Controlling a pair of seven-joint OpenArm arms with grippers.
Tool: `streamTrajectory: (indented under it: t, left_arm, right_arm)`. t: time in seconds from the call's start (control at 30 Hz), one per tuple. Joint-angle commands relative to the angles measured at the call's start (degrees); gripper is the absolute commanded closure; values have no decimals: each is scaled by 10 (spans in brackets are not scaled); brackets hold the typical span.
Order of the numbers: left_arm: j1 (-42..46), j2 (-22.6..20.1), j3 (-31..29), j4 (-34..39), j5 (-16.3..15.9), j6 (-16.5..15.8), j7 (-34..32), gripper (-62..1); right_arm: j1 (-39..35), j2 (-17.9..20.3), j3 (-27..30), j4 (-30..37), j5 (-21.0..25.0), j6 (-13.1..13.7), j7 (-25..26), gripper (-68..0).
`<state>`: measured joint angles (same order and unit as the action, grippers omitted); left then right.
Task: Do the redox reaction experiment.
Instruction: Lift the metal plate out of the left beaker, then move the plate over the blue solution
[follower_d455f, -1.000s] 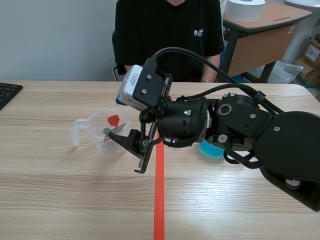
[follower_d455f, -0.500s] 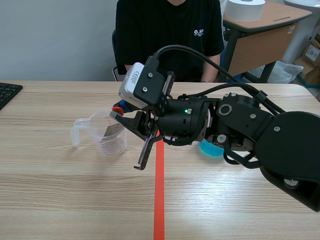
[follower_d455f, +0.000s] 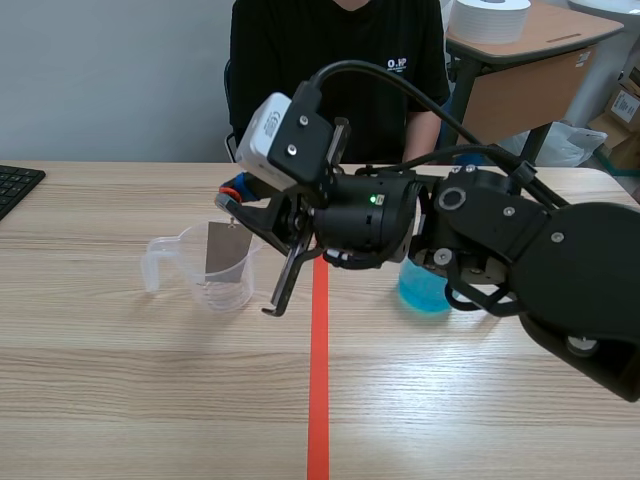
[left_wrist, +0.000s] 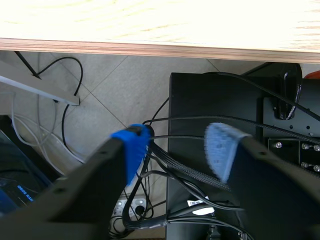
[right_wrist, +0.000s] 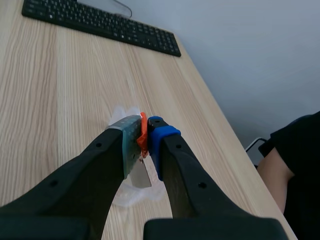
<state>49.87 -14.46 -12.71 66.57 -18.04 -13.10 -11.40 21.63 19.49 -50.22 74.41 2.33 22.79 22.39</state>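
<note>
Scene view, contents by size.

1. Counter (follower_d455f: 120, 400): pale wood, with an orange-red tape line running down its middle.
2. Right arm (follower_d455f: 520, 260): black, entering from the right and reaching past the tape line, raised over the counter.
3. Person (follower_d455f: 335, 70): seated across the counter in a black shirt.
4. Keyboard (follower_d455f: 15, 185): black, at the counter's far left edge, well apart from the other items.
5. Clear measuring cup (follower_d455f: 205, 265): transparent plastic with a handle, upright, left of the tape line.
6. Cup of blue liquid (follower_d455f: 425, 288): right of the tape line, partly hidden behind the right arm.
7. Grey metal sheet (follower_d455f: 227, 252): flat and rectangular, hanging upright below the right hand, with its lower part inside the measuring cup's outline.
8. Red clip (right_wrist: 143, 136): small, above the metal sheet.
9. Right hand (right_wrist: 144, 131): closed, its pads pinching the red clip between them, directly above the measuring cup.
10. Left hand (left_wrist: 175, 145): below the counter's edge, fingers spread with nothing between them; floor, cables and a black box lie beneath.
</note>
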Motion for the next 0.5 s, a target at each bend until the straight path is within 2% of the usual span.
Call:
streamTrajectory:
  t: [0.0,0.17,0.23,0.33,0.47]
  left_arm:
    - [8,2,-2,5,-3,-1,-8,-197]
    - [8,2,-2,5,-3,-1,-8,-84]
    - [8,2,-2,5,-3,-1,-8,-47]
    - [8,2,-2,5,-3,-1,-8,-48]
    - [8,2,-2,5,-3,-1,-7,-49]
  right_arm:
    - [22,1,8,26,18,-4,0,-15]
    - [23,1,28,59,42,-2,-33,-15]
    - [23,1,40,74,54,11,-46,-15]
    - [23,1,58,97,70,37,-66,-15]
    - [23,3,87,125,89,50,-104,-15]
